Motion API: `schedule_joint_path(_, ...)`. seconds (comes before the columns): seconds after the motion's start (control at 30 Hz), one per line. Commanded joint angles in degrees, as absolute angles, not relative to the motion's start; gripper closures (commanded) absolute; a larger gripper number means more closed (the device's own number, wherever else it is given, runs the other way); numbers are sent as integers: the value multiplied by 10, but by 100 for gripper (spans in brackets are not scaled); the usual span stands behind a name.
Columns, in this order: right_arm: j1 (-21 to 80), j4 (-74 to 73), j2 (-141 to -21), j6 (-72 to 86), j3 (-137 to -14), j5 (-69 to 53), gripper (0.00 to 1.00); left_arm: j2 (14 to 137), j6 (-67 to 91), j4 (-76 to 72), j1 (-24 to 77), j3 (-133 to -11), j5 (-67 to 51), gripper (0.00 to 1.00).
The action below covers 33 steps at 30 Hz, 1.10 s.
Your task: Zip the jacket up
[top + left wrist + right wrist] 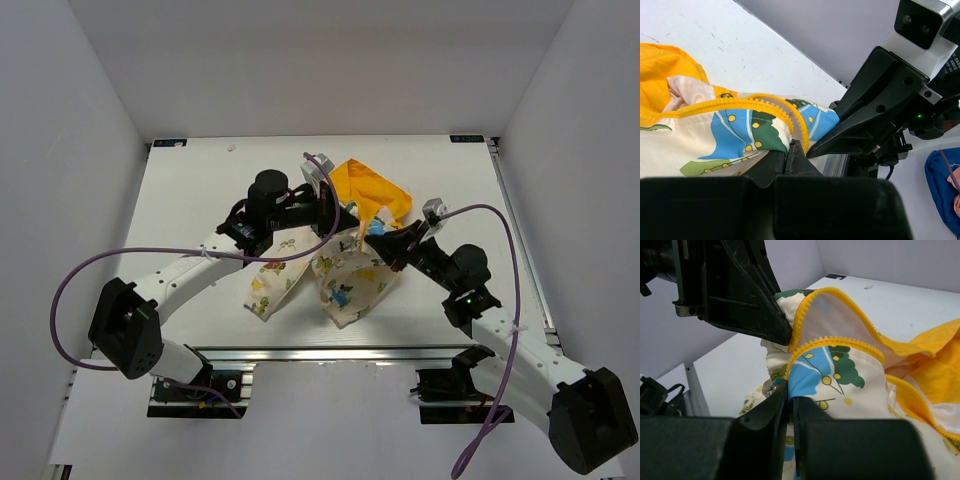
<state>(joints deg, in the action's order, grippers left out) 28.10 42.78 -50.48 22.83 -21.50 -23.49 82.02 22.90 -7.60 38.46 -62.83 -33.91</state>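
The jacket (350, 280) is being held bunched at the middle of the table (190, 190), with its yellow hood (375, 190) lying toward the far side. Its front edges by the zipper trim (735, 104) are being pinched tight by the left gripper (791, 152) and the right gripper (790, 402), just beside each other.

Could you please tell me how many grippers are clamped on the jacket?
2. The left gripper is shut on the zipper edge of the yellow-trimmed, cream cartoon-print jacket; the right gripper is shut on it close alongside.
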Motion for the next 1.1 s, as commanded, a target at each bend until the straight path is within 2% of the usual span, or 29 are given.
schedule_joint_path(0.0,279,464,-493,227,-223,-214,86,809,233,-104,386,-636,-357,100)
schedule_joint_path(0.03,279,428,-495,217,-235,-207,78,809,233,-100,386,-636,-352,100)
schedule_joint_path(0.13,279,254,-504,203,-286,-168,70,810,229,-85,386,-632,-323,100)
schedule_joint_path(0.37,279,89,-454,262,-222,-142,70,832,231,-69,385,-595,-301,100)
schedule_joint_path(0.63,279,-71,-418,274,-178,-140,65,889,257,-83,385,-551,-358,100)
schedule_joint_path(0.77,279,-156,-424,251,-191,-137,53,893,254,-72,385,-548,-354,100)
schedule_joint_path(0.93,281,-194,-408,225,-207,-182,48,893,252,-73,385,-543,-354,100)
schedule_joint_path(1.07,289,-235,-387,214,-250,-129,42,894,251,-73,385,-544,-356,100)
